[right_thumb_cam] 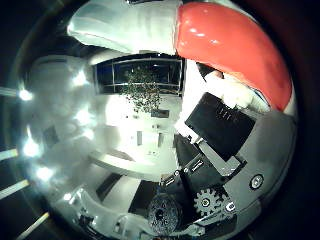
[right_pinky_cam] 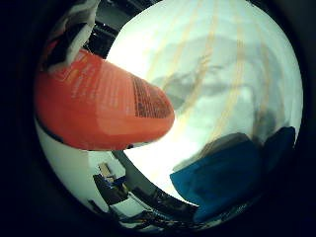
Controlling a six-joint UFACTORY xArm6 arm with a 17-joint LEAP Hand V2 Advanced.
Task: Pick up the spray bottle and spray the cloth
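Holding the spray bottle (right_pinky_cam: 98, 111) close against my palm, I am carrying it above the worktop (right_pinky_cam: 217, 74), with its orange body filling much of the little-finger view and its white upper part (right_thumb_cam: 130, 25) running across the thumb-side view. My hand (right_thumb_cam: 220, 150) is clenched around the bottle, as far as I can judge: black and geared finger parts are lying right beside the orange body, though I cannot see where the fingertips are pressing. The blue cloth (right_pinky_cam: 227, 180) is lying crumpled at the edge of the pale, striped fabric, well apart from the bottle and below it. To spray well, I am judging that the nozzle needs turning toward the cloth before any squeeze, and that the trigger should be pulled without loosening the hold on the smooth body. Where the nozzle is pointing I cannot tell.
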